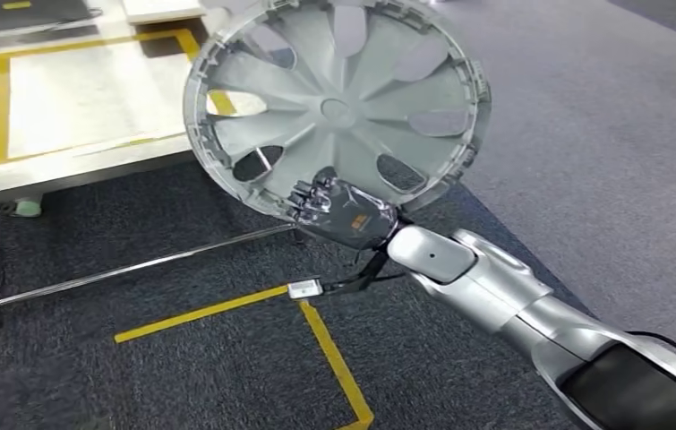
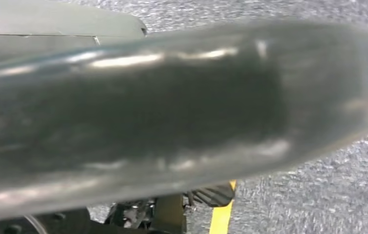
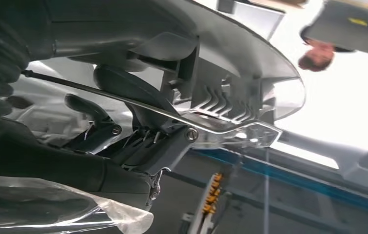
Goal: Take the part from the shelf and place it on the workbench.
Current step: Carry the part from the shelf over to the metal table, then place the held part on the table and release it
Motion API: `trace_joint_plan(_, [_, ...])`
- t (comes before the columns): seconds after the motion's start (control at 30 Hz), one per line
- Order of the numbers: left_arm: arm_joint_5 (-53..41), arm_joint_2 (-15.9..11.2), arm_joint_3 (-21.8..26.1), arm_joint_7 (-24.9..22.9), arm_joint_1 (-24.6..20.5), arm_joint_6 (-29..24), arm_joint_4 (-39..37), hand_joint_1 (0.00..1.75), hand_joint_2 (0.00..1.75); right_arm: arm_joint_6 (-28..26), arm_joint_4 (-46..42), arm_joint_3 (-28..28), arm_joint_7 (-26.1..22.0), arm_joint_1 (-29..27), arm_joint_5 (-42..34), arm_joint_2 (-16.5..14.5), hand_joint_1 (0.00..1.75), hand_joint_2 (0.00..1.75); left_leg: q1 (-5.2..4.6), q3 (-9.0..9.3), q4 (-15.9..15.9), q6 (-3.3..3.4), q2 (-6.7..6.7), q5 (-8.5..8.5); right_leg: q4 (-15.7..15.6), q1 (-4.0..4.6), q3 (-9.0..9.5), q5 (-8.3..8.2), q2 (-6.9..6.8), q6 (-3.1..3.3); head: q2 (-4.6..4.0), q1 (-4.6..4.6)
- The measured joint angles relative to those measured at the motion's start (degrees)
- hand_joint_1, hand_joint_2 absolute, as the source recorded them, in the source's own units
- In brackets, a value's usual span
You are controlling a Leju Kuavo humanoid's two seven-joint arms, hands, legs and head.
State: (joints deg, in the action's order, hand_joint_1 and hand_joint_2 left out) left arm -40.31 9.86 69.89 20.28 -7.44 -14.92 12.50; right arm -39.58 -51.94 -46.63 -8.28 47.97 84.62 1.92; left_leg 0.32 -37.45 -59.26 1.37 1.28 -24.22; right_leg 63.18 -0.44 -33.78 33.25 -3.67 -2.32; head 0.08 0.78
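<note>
Part: a silver wheel cover (image 1: 338, 107), round, with spokes and open slots, its ribbed back side facing me
Where it is: up in the air in front of me, over the dark carpet and partly over the edge of the pale platform (image 1: 65, 98) with yellow tape lines; it rests on nothing
My right hand (image 1: 338, 208): fingers closed on the cover's lower rim, thumb on one face and fingers on the other; the right wrist view shows the rim and a wire ring right against my fingers (image 3: 123, 97)
My left hand: the left wrist view is a blur, so I cannot tell its state
Handling: I judge it light, thin plastic, stiff enough but springy; a one-edge hold lets it swing and twist
Best hold: rim beside a spoke, not the small clips, which look easy to snap
Risk: smooth rim could slip if tilted further
</note>
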Motion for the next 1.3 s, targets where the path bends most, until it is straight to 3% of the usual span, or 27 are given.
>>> trace_joint_plan(0.07, [-0.02, 0.03, -0.04, 0.01, -0.17, 0.12, 0.00, 0.00, 0.00, 0.01, 0.19, 0.25, -0.14, -0.14, -0.08, 0.01, 1.75, 1.75, 0.04, -0.03, -0.01, 0.33, -1.60, 0.04, 8.12, -0.06, -4.01, 3.20, 2.93, -0.07, 0.01, -0.25])
trace_joint_plan(0.1, [-0.02, 0.04, -0.05, 0.02, -0.18, 0.20, 0.00, 0.00, 0.00, 0.02, 0.33, 0.28, -0.22, -0.27, -0.08, 0.02, 1.75, 1.75, 0.04, -0.01, -0.02, 0.40, -2.47, 0.03, 11.15, -0.05, -5.84, 3.80, 3.41, -0.06, 0.01, -0.28])
trace_joint_plan(0.13, [-0.02, 0.04, -0.05, 0.03, -0.15, 0.25, 0.00, 0.00, 0.00, 0.02, 0.45, 0.29, -0.29, -0.37, -0.08, 0.02, 1.75, 1.75, 0.03, 0.03, -0.04, 0.41, -3.37, 0.03, 12.20, -0.04, -6.88, 3.23, 3.60, 0.02, 0.00, -0.28])
trace_joint_plan(0.17, [-0.03, 0.03, -0.07, 0.05, -0.13, 0.31, 0.00, 0.00, 0.00, 0.02, 0.55, 0.30, -0.33, -0.42, -0.08, 0.02, 1.75, 1.75, 0.03, 0.09, -0.07, 0.41, -4.24, 0.03, 10.91, -0.05, -6.84, 1.54, 3.75, 0.16, 0.00, -0.28])
trace_joint_plan(0.2, [-0.05, 0.02, -0.09, 0.08, -0.13, 0.39, 0.00, 0.00, 0.00, 0.02, 0.61, 0.33, -0.33, -0.40, -0.10, 0.02, 1.75, 1.75, 0.04, 0.15, -0.10, 0.39, -5.08, 0.02, 7.66, -0.07, -5.83, -0.91, 4.17, 0.38, 0.00, -0.28])
trace_joint_plan(0.27, [-0.11, 0.08, -0.15, 0.17, -0.19, 0.50, -0.01, 0.00, 0.00, 0.02, 0.70, 0.45, -0.29, -0.29, -0.11, 0.01, 1.75, 1.75, 0.11, -0.05, -0.24, 0.16, -6.58, 0.07, 0.14, -0.32, -2.98, -4.99, 6.93, 0.92, 0.01, -0.23])
trace_joint_plan(0.33, [-0.23, 0.18, -0.18, 0.25, -0.21, 0.52, -0.02, 0.00, 0.00, 0.02, 0.88, 0.56, -0.23, -0.22, -0.03, 0.00, 1.75, 1.75, 0.44, -0.73, -0.30, -0.55, -7.90, 0.38, -3.55, -0.37, -1.36, -5.89, 8.98, 1.23, 0.01, -0.34])
trace_joint_plan(0.4, [-0.38, 0.13, -0.18, 0.28, -0.01, 0.49, -0.02, 0.00, 0.00, 0.02, 1.01, 0.64, -0.24, -0.18, 0.07, -0.09, 1.75, 1.75, 0.74, -1.17, -0.11, -1.41, -9.15, 0.73, -4.31, -0.39, -0.83, -5.74, 8.11, 1.42, 0.01, -0.59])
trace_joint_plan(0.43, [-0.42, 0.11, -0.17, 0.28, 0.10, 0.44, -0.02, 0.00, 0.00, 0.02, 1.05, 0.72, -0.27, -0.15, 0.07, -0.20, 1.75, 1.75, 0.64, -1.29, -0.27, -1.76, -8.85, 0.58, -4.58, -0.53, -0.61, -5.87, 7.42, 1.62, 0.01, -0.56])
trace_joint_plan(0.47, [-0.43, 0.07, -0.17, 0.28, 0.12, 0.38, -0.02, 0.00, 0.00, 0.02, 1.10, 0.79, -0.34, -0.09, 0.03, -0.33, 1.75, 1.75, 0.47, -1.72, -1.29, -2.07, -7.67, -0.13, -4.87, -0.69, -0.33, -5.97, 6.63, 1.87, 0.01, -0.35])
trace_joint_plan(0.57, [-0.49, -0.01, -0.18, 0.28, -0.10, 0.29, -0.02, 0.00, 0.00, 0.02, 1.39, 0.97, -0.77, 0.00, -0.04, -0.50, 1.75, 1.75, 0.38, -5.73, -10.48, -2.87, -2.66, -4.83, -5.10, -0.63, 0.18, -5.86, 3.99, 2.39, -0.01, 0.33])
trace_joint_plan(0.63, [-0.58, -0.04, -0.19, 0.25, -0.12, 0.22, -0.02, 0.00, 0.00, 0.02, 1.66, 1.03, -1.05, -0.01, 0.01, -0.50, 1.75, 1.75, 0.58, -7.63, -14.95, -3.17, -1.76, -6.03, -5.06, -0.53, 0.28, -5.67, 2.29, 2.43, -0.01, 0.36])
trace_joint_plan(0.67, [-0.61, -0.07, -0.19, 0.22, -0.09, 0.17, -0.02, 0.00, 0.00, 0.02, 1.73, 1.04, -1.13, 0.00, 0.02, -0.51, 1.75, 1.75, 0.63, -7.11, -14.14, -3.22, -1.59, -5.09, -5.04, -0.53, 0.35, -5.57, 1.51, 2.39, -0.01, 0.38])
trace_joint_plan(0.7, [-0.66, -0.10, -0.19, 0.19, -0.06, 0.13, -0.02, 0.00, 0.00, 0.02, 1.76, 1.07, -1.17, 0.02, 0.02, -0.51, 1.75, 1.75, 0.65, -5.50, -11.19, -3.18, -1.21, -3.32, -5.02, -0.53, 0.51, -5.42, 0.78, 2.30, -0.01, 0.38])
trace_joint_plan(0.77, [-0.72, -0.14, -0.21, 0.14, -0.10, 0.10, -0.02, 0.00, 0.00, 0.02, 1.79, 1.22, -1.18, 0.09, 0.02, -0.51, 1.75, 1.75, 0.28, -1.51, -3.56, -2.77, 0.93, -0.49, -4.95, -0.29, 0.88, -5.02, -0.58, 1.91, -0.01, 0.38])
trace_joint_plan(0.83, [-0.77, -0.13, -0.23, 0.10, -0.19, 0.10, -0.02, 0.00, 0.00, 0.02, 1.90, 1.43, -1.15, 0.18, 0.01, -0.53, 1.75, 1.75, -0.21, 0.16, -0.08, -2.04, 2.13, 0.06, -4.89, 0.08, 1.09, -4.69, -1.60, 1.41, 0.00, 0.36])
trace_joint_plan(0.9, [-0.79, -0.14, -0.25, 0.09, -0.12, 0.10, -0.02, 0.00, 0.00, 0.02, 1.93, 1.73, -0.93, 0.18, -0.10, -0.64, 1.75, 1.75, -0.32, 0.01, -0.06, -1.32, 1.18, 0.02, -4.97, 0.18, 1.28, -4.48, -2.38, 0.86, 0.01, 0.37])
trace_joint_plan(0.93, [-0.82, -0.16, -0.25, 0.09, -0.04, 0.09, -0.02, 0.00, 0.00, 0.02, 1.75, 2.02, -0.72, 0.10, -0.14, -0.72, 1.75, 1.75, -0.23, 0.04, 0.02, -1.00, 0.80, 0.05, -4.79, 0.09, 1.21, -4.11, -1.95, 0.55, 0.01, 0.37])
trace_joint_plan(1.0, [-0.95, -0.20, -0.26, 0.16, -0.04, 0.04, -0.02, 0.00, 0.00, 0.01, 0.79, 2.96, -0.21, -0.36, 0.09, -0.82, 1.75, 1.75, 0.04, 0.18, 0.28, -0.30, 0.19, 0.12, -1.96, -0.16, -0.17, -2.09, 0.55, 0.14, 0.00, 0.28])
trace_joint_plan(1.07, [-1.09, -0.12, -0.28, 0.34, -0.16, -0.02, -0.02, 0.00, 0.00, 0.00, -0.53, 4.24, 0.23, -1.43, 0.97, -0.83, 1.75, 1.75, 0.09, 0.20, 0.32, 0.21, -0.37, 0.02, 5.29, -0.24, -3.84, 1.21, 3.01, 0.07, -0.01, 0.17])
trace_joint_plan(1.13, [-1.17, -0.03, -0.32, 0.51, -0.21, -0.07, -0.02, 0.00, 0.00, 0.00, -1.55, 5.22, 0.43, -2.69, 1.96, -0.83, 1.75, 1.75, 0.01, 0.29, 0.30, 0.43, -1.01, -0.11, 11.20, -0.17, -7.30, 2.48, 3.57, 0.08, -0.01, 0.14])
trace_joint_plan(1.17, [-1.20, -0.01, -0.37, 0.56, -0.20, -0.10, -0.02, 0.00, 0.00, 0.00, -1.96, 5.53, 0.46, -3.15, 2.30, -0.83, 1.75, 1.75, -0.02, 0.40, 0.29, 0.46, -1.30, -0.19, 11.27, -0.15, -7.76, 1.51, 3.60, 0.15, 0.00, 0.14])
trace_joint_plan(1.2, [-1.24, -0.01, -0.42, 0.57, -0.19, -0.14, -0.02, 0.00, 0.00, 0.00, -2.33, 5.78, 0.53, -3.42, 2.60, -0.83, 1.75, 1.75, -0.03, 0.56, 0.27, 0.42, -1.56, -0.27, 8.91, -0.14, -7.02, -0.52, 3.60, 0.29, 0.00, 0.14])
trace_joint_plan(1.27, [-1.28, 0.00, -0.55, 0.57, -0.20, -0.20, -0.02, 0.00, 0.00, 0.00, -2.97, 6.39, 0.79, -3.58, 3.12, -0.83, 1.75, 1.75, -0.10, 0.85, 0.21, 0.15, -1.94, -0.50, 1.06, -0.07, -3.67, -4.77, 3.70, 0.71, 0.01, 0.15])
trace_joint_plan(1.3, [-1.28, 0.01, -0.59, 0.57, -0.21, -0.20, -0.02, 0.00, 0.00, 0.00, -3.21, 6.67, 0.94, -3.56, 3.34, -0.83, 1.75, 1.75, -0.15, 0.84, 0.13, -0.08, -2.08, -0.58, -2.12, 0.00, -2.13, -5.83, 3.76, 0.93, 0.01, 0.16])
